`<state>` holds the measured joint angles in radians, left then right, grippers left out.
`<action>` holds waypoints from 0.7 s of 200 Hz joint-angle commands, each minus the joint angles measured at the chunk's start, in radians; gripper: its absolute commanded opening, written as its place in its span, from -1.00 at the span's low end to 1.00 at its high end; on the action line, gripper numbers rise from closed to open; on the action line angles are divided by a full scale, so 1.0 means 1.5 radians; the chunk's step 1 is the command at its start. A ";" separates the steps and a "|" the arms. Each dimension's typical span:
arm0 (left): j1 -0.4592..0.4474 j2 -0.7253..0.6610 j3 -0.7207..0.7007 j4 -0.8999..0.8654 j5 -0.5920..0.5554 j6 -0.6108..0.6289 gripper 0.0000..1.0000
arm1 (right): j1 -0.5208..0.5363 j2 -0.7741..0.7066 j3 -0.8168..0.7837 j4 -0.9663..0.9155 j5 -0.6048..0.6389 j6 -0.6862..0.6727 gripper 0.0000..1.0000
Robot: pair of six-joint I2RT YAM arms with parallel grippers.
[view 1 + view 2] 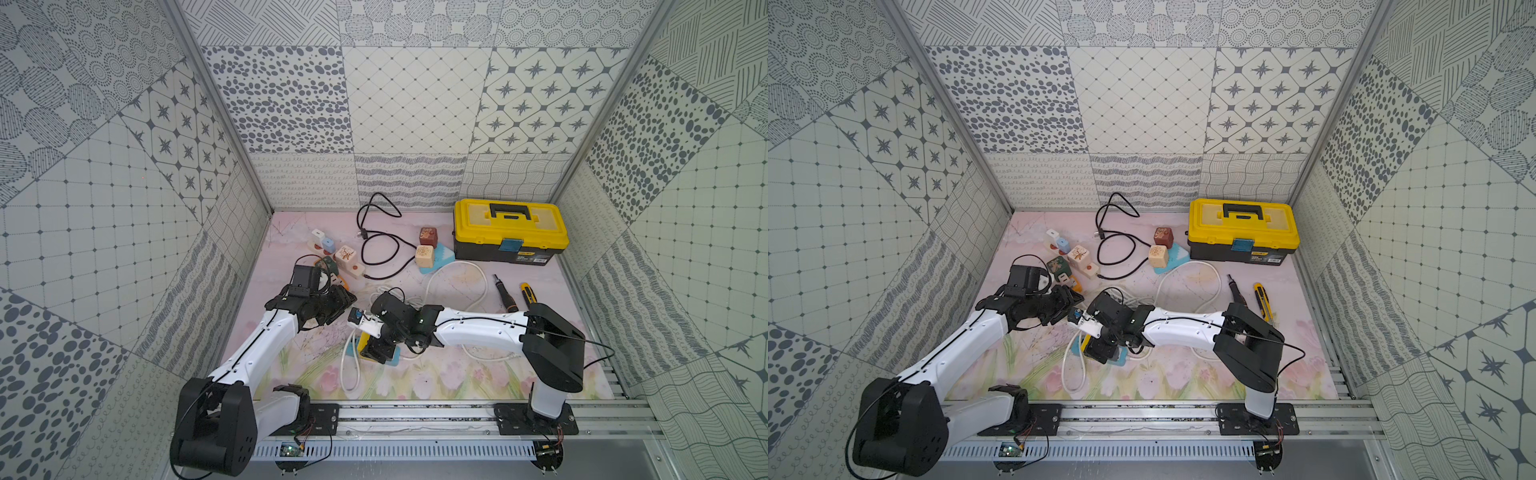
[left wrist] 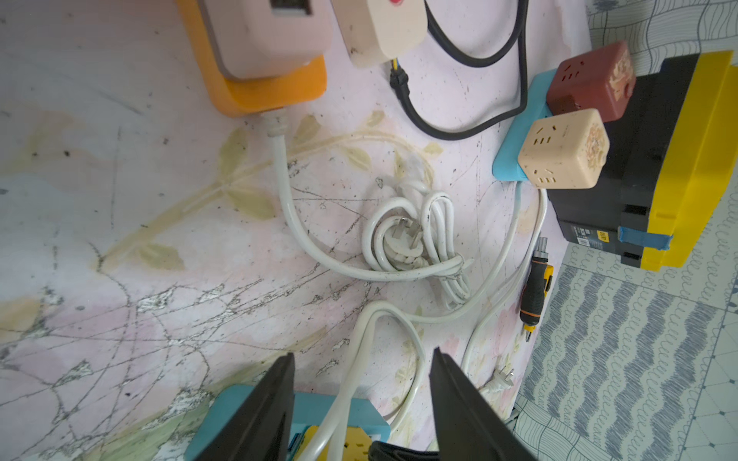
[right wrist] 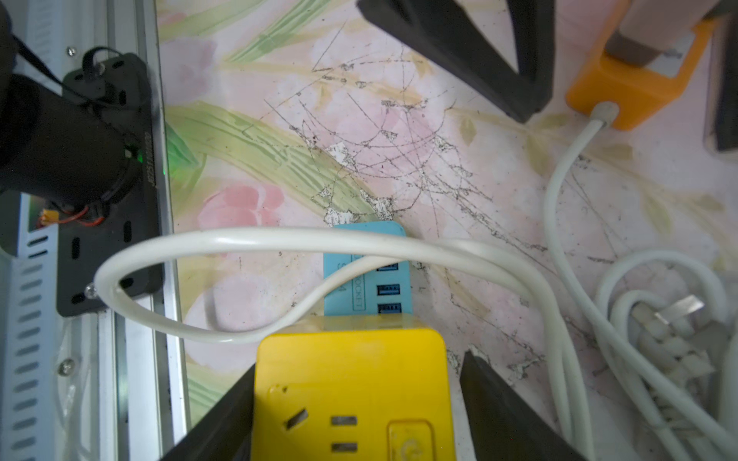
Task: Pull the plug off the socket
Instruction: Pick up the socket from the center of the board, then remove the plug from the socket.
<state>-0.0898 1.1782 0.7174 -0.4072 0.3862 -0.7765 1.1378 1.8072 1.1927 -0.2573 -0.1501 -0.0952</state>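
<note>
A yellow cube plug [image 3: 351, 399] sits on the blue socket strip [image 3: 361, 247] near the front of the mat, seen in both top views [image 1: 363, 340] [image 1: 1087, 343]. My right gripper [image 3: 359, 361] reaches down over the cube, jaws either side of it. One finger lies against the cube's side and the other stands a small gap away, so it is open. My left gripper [image 2: 363, 353] hovers open just beyond, above the same blue strip [image 2: 319, 407]. A white cable [image 2: 359, 359] runs between its fingers untouched.
An orange strip [image 2: 271, 92] with a pink adapter lies close behind the left gripper. A tied white cable bundle [image 2: 415, 235], a black cable [image 1: 378, 245], and a blue strip with two cubes [image 1: 432, 257] are nearby. A yellow toolbox [image 1: 509, 228], screwdriver [image 1: 503, 295] and knife [image 1: 528, 293] lie at the right.
</note>
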 commanded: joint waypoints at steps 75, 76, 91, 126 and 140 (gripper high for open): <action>-0.071 0.083 -0.042 0.142 0.124 -0.027 -0.59 | -0.096 -0.146 -0.174 0.073 0.170 0.071 0.36; -0.071 0.085 -0.043 0.146 0.127 -0.029 -0.60 | -0.098 -0.147 -0.175 0.073 0.172 0.072 0.36; -0.084 0.093 -0.056 0.205 0.155 -0.068 -0.68 | -0.109 -0.146 -0.183 0.075 0.183 0.086 0.35; -0.119 0.026 -0.034 0.216 0.127 -0.096 -0.60 | -0.111 -0.135 -0.189 0.081 0.210 0.105 0.35; -0.151 0.024 -0.012 0.220 0.150 -0.105 -0.66 | -0.111 -0.136 -0.191 0.088 0.215 0.115 0.34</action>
<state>-0.2424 1.2495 0.6487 -0.1986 0.5293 -0.8707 0.9810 1.5997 0.9260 -0.1490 0.0879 0.0422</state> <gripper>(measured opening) 0.192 0.674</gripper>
